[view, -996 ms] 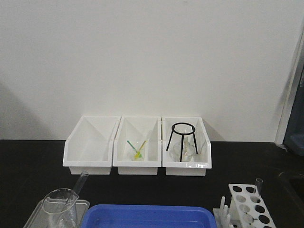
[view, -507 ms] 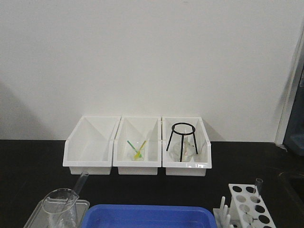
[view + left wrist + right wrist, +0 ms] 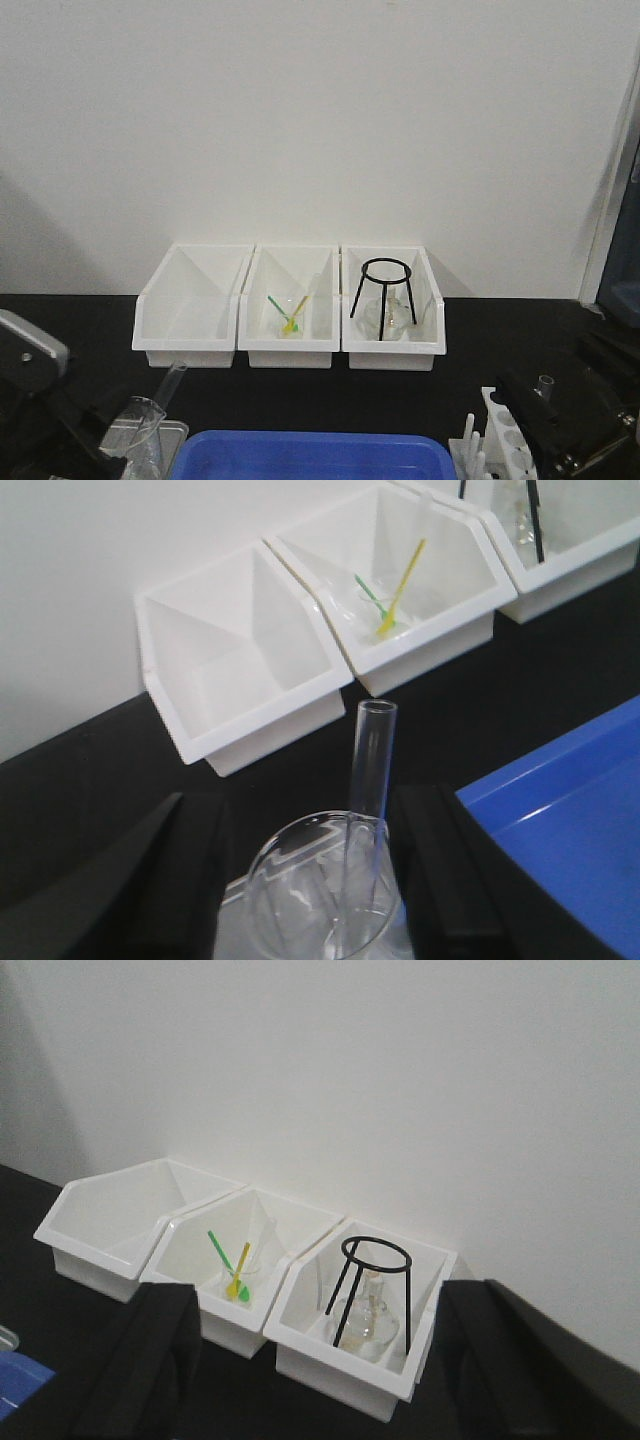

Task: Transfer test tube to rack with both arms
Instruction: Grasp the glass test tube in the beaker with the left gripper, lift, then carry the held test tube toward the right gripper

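A clear test tube [image 3: 371, 770] leans in a wide glass beaker [image 3: 300, 900] on a grey tray; it also shows in the front view [image 3: 170, 380]. My left gripper [image 3: 315, 880] is open, with one black finger on each side of the beaker and the tube nearer the right finger [image 3: 440, 870]. The white rack [image 3: 492, 440] stands at the lower right, with a twin tube [image 3: 545, 384] upright in it. My right arm [image 3: 575, 415] covers much of the rack. My right gripper [image 3: 335, 1380] is open and empty and faces the white bins; the rack is out of its view.
Three white open-front bins [image 3: 290, 345] line the back wall: the left one holds nothing, the middle one holds green and yellow sticks [image 3: 290, 315], and the right one holds a black tripod over a flask [image 3: 385, 300]. A blue tray [image 3: 310, 455] sits at the front centre. My left arm [image 3: 25, 355] is at the lower left.
Both arms have come into the front view, the left from the lower left by the beaker, the right from the lower right over the rack. The tube and rack have not moved.
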Motion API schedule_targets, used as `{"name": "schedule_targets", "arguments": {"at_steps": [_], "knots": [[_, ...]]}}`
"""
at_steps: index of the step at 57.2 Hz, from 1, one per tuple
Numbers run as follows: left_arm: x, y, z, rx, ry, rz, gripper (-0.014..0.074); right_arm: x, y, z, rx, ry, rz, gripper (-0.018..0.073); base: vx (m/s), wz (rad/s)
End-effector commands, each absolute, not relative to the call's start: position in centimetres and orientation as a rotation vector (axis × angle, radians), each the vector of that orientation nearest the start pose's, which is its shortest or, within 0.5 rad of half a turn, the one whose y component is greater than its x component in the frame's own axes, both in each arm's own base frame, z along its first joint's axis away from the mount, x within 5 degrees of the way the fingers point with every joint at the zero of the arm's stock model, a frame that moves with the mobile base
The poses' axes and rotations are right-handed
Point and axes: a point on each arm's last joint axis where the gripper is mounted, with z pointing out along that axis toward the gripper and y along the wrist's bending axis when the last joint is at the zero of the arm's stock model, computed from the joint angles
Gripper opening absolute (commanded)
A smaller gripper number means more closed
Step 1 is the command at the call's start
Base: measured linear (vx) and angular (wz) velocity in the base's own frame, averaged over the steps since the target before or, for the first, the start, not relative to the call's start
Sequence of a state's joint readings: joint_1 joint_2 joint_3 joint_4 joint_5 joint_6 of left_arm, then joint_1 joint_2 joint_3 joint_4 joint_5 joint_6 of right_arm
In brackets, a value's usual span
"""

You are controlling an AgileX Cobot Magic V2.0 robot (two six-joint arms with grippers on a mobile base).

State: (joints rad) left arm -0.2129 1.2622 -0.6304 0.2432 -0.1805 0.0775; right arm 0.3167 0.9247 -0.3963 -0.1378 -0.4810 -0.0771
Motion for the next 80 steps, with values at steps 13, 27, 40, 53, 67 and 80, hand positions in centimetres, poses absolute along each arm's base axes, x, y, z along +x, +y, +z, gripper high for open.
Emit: {"name": "schedule_targets", "arguments": {"at_steps": [13,27,40,53,67,80], "knots": [[30.9,-8.1,26.4,0.57,1.789,-0.003,0.0472,18.3,6.8,30.7,-0.418,1.296,0.157,0.0531,0.0,0.0],[33.9,-8.9,25.7,0.573,1.803,-0.004,0.0472,18.3,6.8,30.7,-0.432,1.292,0.136,0.0531,0.0,0.0],[36.0,-9.4,24.2,0.566,1.83,-0.02,0.0465,18.3,6.8,30.7,-0.429,1.293,0.137,0.0531,0.0,0.0],[36.2,-9.6,24.1,0.558,1.797,-0.035,0.0281,18.3,6.7,30.9,-0.397,1.274,0.146,0.053,0.0,0.0],[36.2,-9.7,24.4,0.553,1.764,-0.042,-0.001,18.5,6.3,31.0,-0.313,1.284,0.165,0.053,0.0,0.0],[34.3,-9.2,29.7,0.472,1.634,-0.077,-0.0008,18.5,6.3,31.0,-0.315,1.295,0.167,0.053,0.0,0.0]]}}
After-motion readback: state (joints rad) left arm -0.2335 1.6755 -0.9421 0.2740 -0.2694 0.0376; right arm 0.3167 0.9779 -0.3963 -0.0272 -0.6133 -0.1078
